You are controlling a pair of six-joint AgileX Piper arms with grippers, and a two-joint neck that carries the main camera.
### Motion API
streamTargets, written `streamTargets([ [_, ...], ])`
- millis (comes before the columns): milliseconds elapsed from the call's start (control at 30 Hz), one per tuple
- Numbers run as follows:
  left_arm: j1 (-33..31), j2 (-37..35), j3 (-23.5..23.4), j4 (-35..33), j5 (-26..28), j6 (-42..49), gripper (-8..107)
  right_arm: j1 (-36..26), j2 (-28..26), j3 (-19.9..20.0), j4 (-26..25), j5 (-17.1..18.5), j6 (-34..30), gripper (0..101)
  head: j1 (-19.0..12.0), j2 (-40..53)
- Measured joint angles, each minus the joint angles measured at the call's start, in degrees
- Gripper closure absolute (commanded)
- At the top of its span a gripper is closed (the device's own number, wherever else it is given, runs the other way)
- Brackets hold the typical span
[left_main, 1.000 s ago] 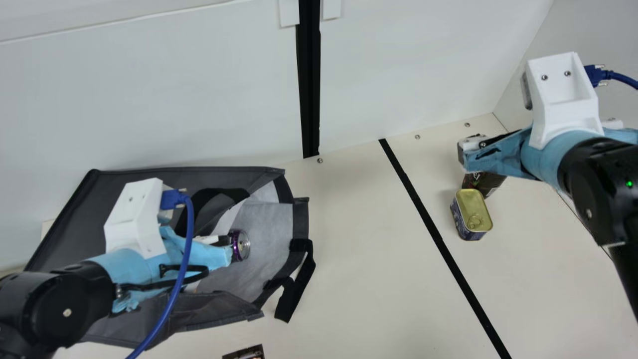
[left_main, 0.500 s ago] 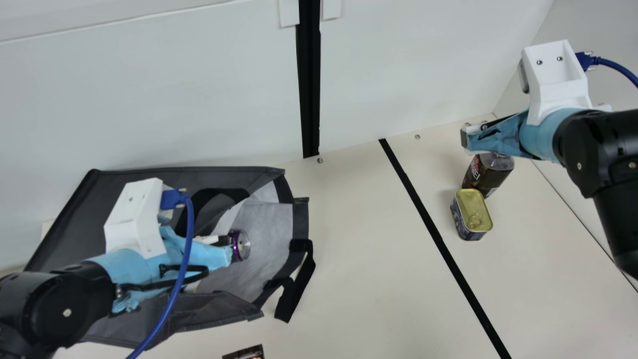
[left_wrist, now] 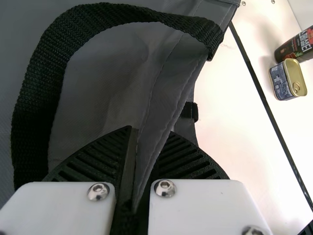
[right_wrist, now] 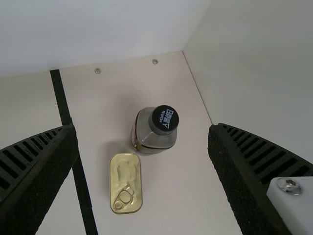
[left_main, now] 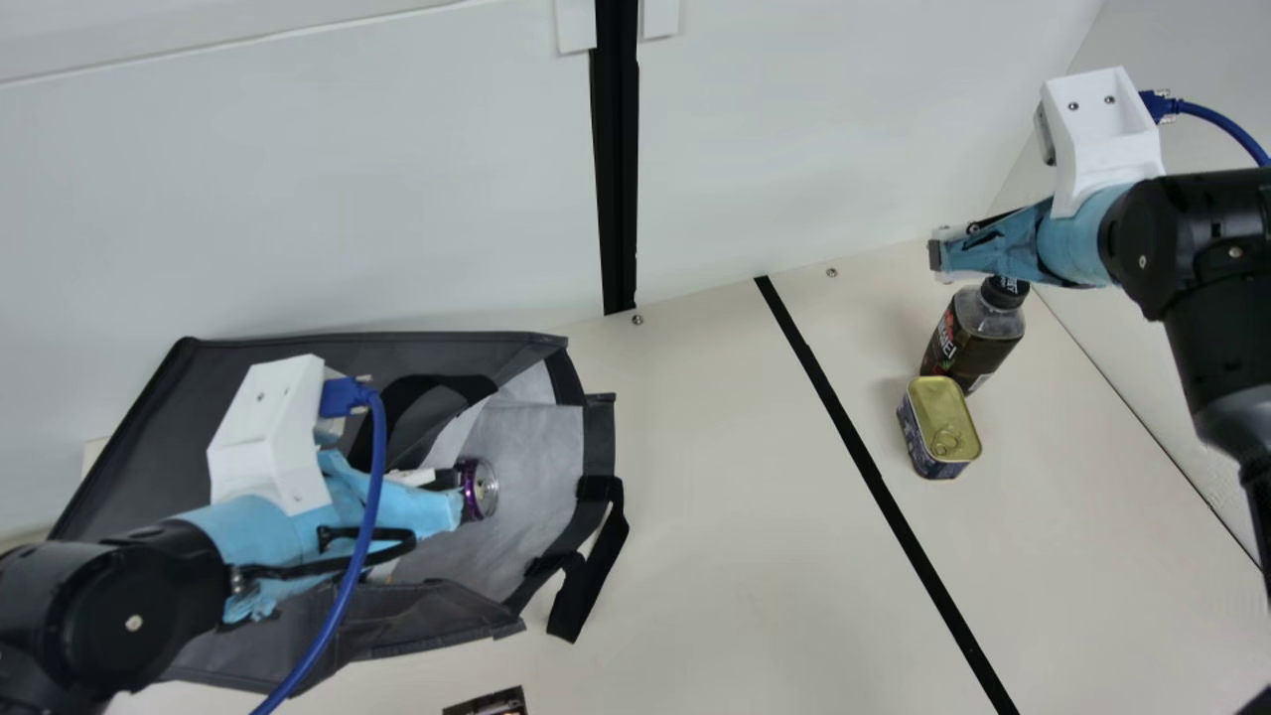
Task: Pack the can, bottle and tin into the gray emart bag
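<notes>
At the left of the main view my left gripper point(left_main: 459, 492) is at the mouth of the gray bag point(left_main: 298, 362); in the left wrist view the left gripper point(left_wrist: 142, 156) is shut on the bag's edge point(left_wrist: 164, 105). The purple can point(left_main: 478, 489) lies inside the bag, beside its fingertips. At the right, my right gripper point(left_main: 938, 256) hangs above and behind the bottle point(left_main: 971, 338), which stands upright. In the right wrist view the right gripper point(right_wrist: 142, 156) is wide open, the black-capped bottle point(right_wrist: 155, 128) and gold-topped tin point(right_wrist: 125, 183) below between its fingers. The tin point(left_main: 938, 425) stands beside the bottle.
A black strap point(left_main: 586, 586) hangs from the bag's mouth onto the table point(left_main: 735, 497). A black tape line point(left_main: 874, 477) runs between bag and tin. White walls point(left_main: 397, 199) rise behind and at the right. A dark printed item point(left_main: 487, 703) lies at the front edge.
My right gripper has come down and moved toward the back wall, uncovering the bottle's body and cap in the main view. The left arm, bag, can and tin have kept still.
</notes>
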Motion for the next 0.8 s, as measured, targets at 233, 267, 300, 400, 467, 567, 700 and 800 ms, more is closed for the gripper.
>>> streamTargets([
  [233,0.0,0.0,0.0,0.0,0.0,0.0,89,-1.8,4.0,-2.9,1.7,0.8,-1.1,10,0.0,0.0],
  [267,0.0,0.0,0.0,0.0,0.0,0.0,89,-2.0,4.6,-3.2,1.9,0.8,-1.2,10,0.0,0.0],
  [300,0.0,0.0,0.0,0.0,0.0,0.0,89,-2.2,5.1,-3.6,2.0,0.9,-1.3,10,0.0,0.0],
  [400,0.0,0.0,0.0,0.0,0.0,0.0,89,-2.8,6.5,-4.5,2.6,1.1,-1.8,10,0.0,0.0],
  [467,0.0,0.0,0.0,0.0,0.0,0.0,89,-3.3,7.3,-4.9,3.2,1.2,-2.0,10,0.0,0.0],
  [567,0.0,0.0,0.0,0.0,0.0,0.0,89,-3.8,8.5,-5.5,3.6,1.3,-2.3,10,0.0,0.0],
  [700,0.0,0.0,0.0,0.0,0.0,0.0,89,-4.3,10.0,-6.2,4.0,1.7,-2.6,10,0.0,0.0],
  [800,0.0,0.0,0.0,0.0,0.0,0.0,89,-4.7,10.9,-6.7,4.3,2.2,-2.8,10,0.0,0.0],
])
